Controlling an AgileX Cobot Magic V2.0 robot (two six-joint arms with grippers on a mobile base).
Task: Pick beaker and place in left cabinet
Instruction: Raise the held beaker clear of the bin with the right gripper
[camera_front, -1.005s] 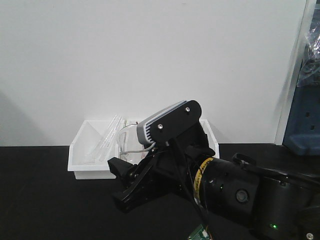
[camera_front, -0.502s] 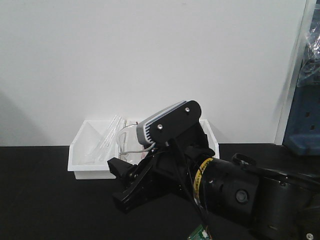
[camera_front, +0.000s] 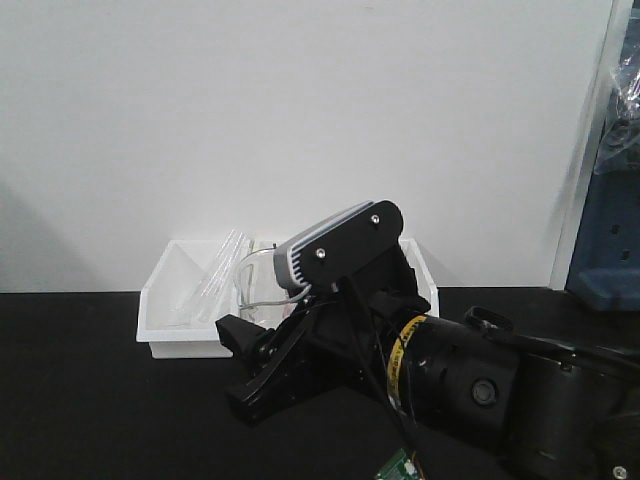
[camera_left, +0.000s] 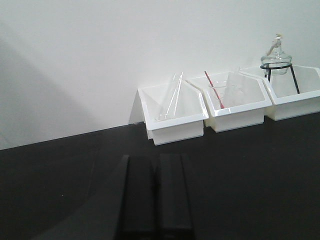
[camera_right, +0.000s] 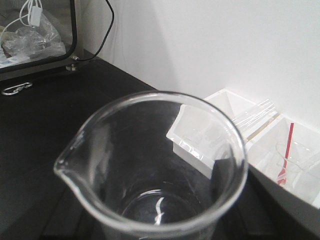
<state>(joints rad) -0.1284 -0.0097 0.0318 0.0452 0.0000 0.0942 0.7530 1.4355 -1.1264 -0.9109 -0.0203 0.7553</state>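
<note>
Nothing has shifted: right hand grasps the beaker, left hand clenched empty. Slick glass may slip or clip bins ahead.

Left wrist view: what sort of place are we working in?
Likely a chemistry lab bench: glass tubes in a white bin, a round flask on a black tripod, and a beaker close to the right wrist camera.
</note>
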